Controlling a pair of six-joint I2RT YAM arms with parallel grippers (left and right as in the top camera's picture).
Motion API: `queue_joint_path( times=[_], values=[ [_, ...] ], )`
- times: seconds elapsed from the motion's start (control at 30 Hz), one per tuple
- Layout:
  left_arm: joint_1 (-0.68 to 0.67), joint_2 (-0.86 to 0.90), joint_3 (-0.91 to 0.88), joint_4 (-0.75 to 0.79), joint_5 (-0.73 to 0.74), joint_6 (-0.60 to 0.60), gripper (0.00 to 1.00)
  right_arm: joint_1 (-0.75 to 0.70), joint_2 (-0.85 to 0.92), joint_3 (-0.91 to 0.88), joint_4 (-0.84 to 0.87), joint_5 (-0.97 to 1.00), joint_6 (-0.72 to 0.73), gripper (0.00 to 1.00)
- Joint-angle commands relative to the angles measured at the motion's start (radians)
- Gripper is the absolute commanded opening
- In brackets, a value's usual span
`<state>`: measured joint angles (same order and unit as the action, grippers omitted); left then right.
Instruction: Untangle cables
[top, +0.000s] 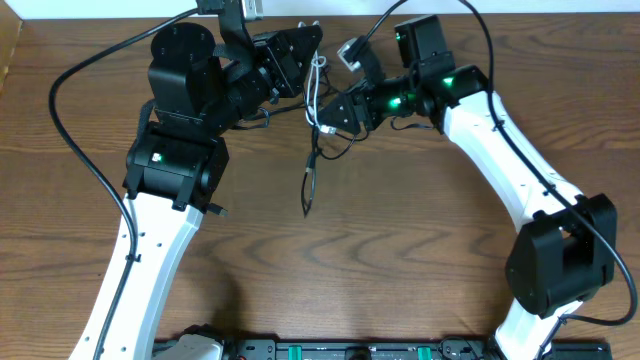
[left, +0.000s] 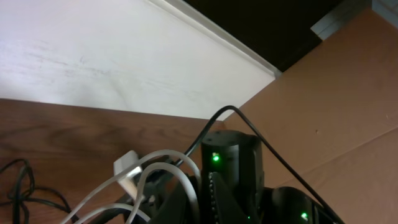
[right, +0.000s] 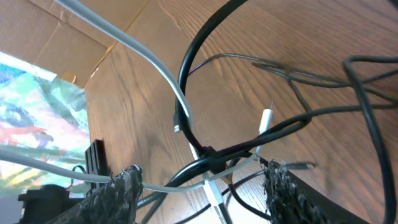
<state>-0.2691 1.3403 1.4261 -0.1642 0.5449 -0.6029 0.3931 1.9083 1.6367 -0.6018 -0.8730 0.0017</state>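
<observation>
Nearest the right wrist lens, the right gripper (right: 202, 186) stands released, its two rough dark fingers (right: 118, 193) set well apart. The white cable (right: 155, 68) and the black cable (right: 186, 74) cross in the gap between them, and neither cord is pinched. A strand of the white cord runs across that gap from one finger toward the other, and a small white plug (right: 266, 118) points upward just above the crossing. Seen from overhead, the left gripper (top: 305, 50) is clenched, and the white cable (top: 316, 90) rises in a narrow loop to its tip, so it appears to grasp that cord. The right gripper (top: 325, 115) sits just beside the same loop on the other side. The black cable (top: 310, 170) hangs from the tangle between the two grippers and trails down onto the wooden table (top: 400, 250), ending in a thin point. The left wrist view shows the white cable (left: 158, 158) curving in several strands past a blocky white plug (left: 126, 169). It also shows thin loops of black cable (left: 18, 186) lying on the wood at the left, the right arm (left: 230, 162) with its green light close behind, and cardboard (left: 336, 93) beyond. The left gripper's own fingertips show at that frame's bottom edge.
</observation>
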Motion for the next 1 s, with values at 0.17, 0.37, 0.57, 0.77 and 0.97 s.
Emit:
queue_joint_path(
  times=[0.17, 0.37, 0.57, 0.77, 0.97],
  values=[
    [0.006, -0.017, 0.031, 0.015, 0.021, -0.027, 0.07, 0.089, 0.076, 0.003, 0.143, 0.142, 0.217, 0.52],
    [0.006, -0.02, 0.031, 0.016, 0.024, -0.026, 0.07, 0.132, 0.186, 0.003, 0.207, 0.402, 0.477, 0.43],
    [0.056, -0.046, 0.031, 0.021, 0.016, -0.019, 0.07, 0.074, 0.255, 0.003, 0.131, 0.5, 0.559, 0.37],
    [0.159, -0.088, 0.041, 0.058, -0.001, -0.019, 0.07, 0.011, 0.26, 0.003, 0.085, 0.501, 0.55, 0.49],
    [0.219, -0.109, 0.044, 0.034, -0.006, -0.014, 0.07, 0.006, 0.261, 0.003, 0.064, 0.486, 0.47, 0.47]
  ],
)
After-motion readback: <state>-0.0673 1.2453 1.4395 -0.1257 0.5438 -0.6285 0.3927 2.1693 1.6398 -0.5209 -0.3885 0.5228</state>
